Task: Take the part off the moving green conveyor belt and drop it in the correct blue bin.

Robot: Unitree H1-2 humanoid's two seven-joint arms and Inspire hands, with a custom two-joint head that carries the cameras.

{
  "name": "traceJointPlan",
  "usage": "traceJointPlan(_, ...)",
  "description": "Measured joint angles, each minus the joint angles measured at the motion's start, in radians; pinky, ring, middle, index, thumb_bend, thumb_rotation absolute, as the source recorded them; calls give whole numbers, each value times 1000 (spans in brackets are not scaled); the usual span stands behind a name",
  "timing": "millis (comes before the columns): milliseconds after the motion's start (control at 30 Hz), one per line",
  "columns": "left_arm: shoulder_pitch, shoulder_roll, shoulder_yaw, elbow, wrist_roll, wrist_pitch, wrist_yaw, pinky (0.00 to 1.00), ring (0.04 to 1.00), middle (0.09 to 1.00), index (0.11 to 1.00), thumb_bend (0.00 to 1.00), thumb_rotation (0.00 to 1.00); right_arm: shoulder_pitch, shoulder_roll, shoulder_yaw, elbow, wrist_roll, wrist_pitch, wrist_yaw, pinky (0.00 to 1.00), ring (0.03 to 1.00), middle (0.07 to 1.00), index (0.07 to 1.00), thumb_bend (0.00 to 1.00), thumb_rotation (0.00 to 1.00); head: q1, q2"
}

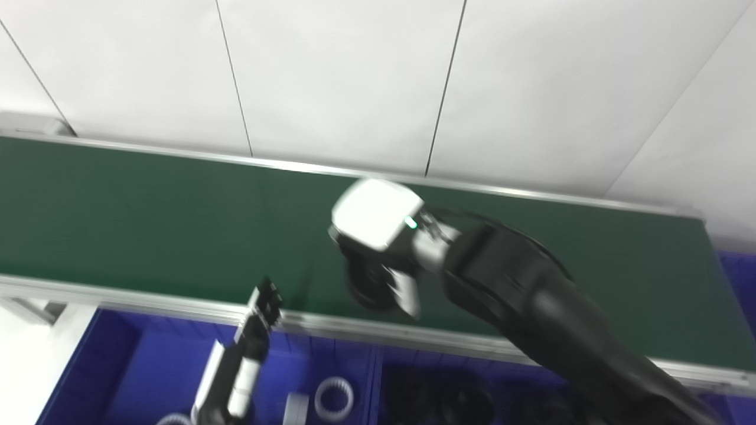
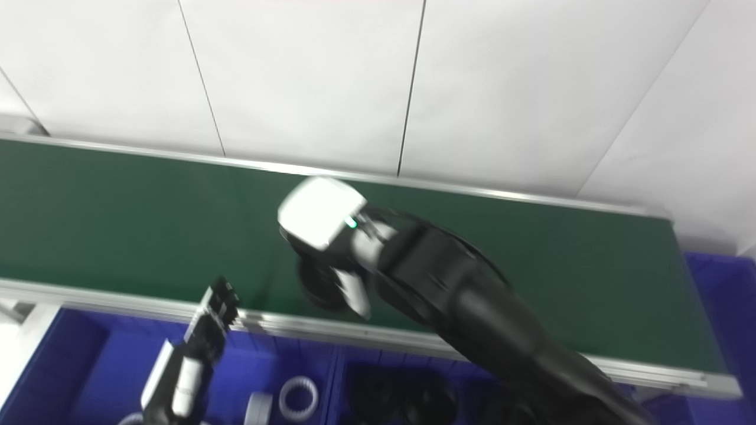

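Observation:
The green conveyor belt (image 1: 147,224) runs across the middle of the picture. My right hand (image 1: 378,236) hangs over its near half, white back up and fingers curled down around a black round part (image 1: 365,286), which looks to be just above the belt; the picture is blurred there. My left hand (image 1: 260,313) is at the belt's near rail, over the left blue bin (image 1: 136,360), with fingers straight and nothing in it. The same scene shows in the right eye view, with the right hand (image 2: 325,230) and the left hand (image 2: 212,319).
The left blue bin holds white rings (image 1: 333,398). The blue bin beside it (image 1: 390,360) holds black round parts (image 1: 437,401). Another blue bin (image 1: 738,271) stands past the belt's right end. A metal rail (image 1: 354,327) edges the belt. A white wall is behind.

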Motion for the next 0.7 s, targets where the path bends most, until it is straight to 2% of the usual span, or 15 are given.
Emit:
traceJointPlan(33,-1,7,5,-8,-7,9,-3,998,971,1000,1000,713,962,24,-5,-9,-15,-1,0,28,204,391,513,495,517,0,-20,15)
traceJointPlan(100,-8,21,16,-30,-21,47,-13,991,966,998,1000,723,958,96,-16,-64,-89,-3,1,70,213,392,520,492,517,0,-20,15)
traceJointPlan(167,-13,32,30,-55,-37,79,-24,982,964,999,1000,747,936,155,-19,-112,-158,-6,1,79,220,397,520,491,517,0,-63,38)
traceJointPlan(233,-23,37,45,-76,-53,106,-34,983,965,1000,1000,759,922,220,-17,-158,-227,-10,0,80,228,398,520,490,517,0,-83,44)
traceJointPlan(267,-25,40,53,-79,-62,113,-37,970,960,995,1000,784,916,246,-17,-171,-246,-11,-1,81,246,375,477,531,512,0,-97,46)
traceJointPlan(367,-33,57,66,-82,-78,146,-46,954,954,986,1000,808,918,335,-15,-229,-291,-36,-10,79,212,394,499,502,517,0,-129,49)
traceJointPlan(467,-28,70,88,-101,-79,174,-48,951,954,983,1000,846,927,444,20,-300,-343,-96,-10,90,175,388,508,491,517,0,-161,57)
traceJointPlan(600,-32,78,99,-113,-78,216,-55,954,950,975,1000,881,918,547,57,-376,-369,-116,-15,91,212,401,507,491,517,0,-179,68)
traceJointPlan(700,-30,81,106,-119,-79,232,-59,942,950,969,1000,869,924,610,61,-440,-383,-120,-20,39,218,405,509,489,516,0,-184,72)
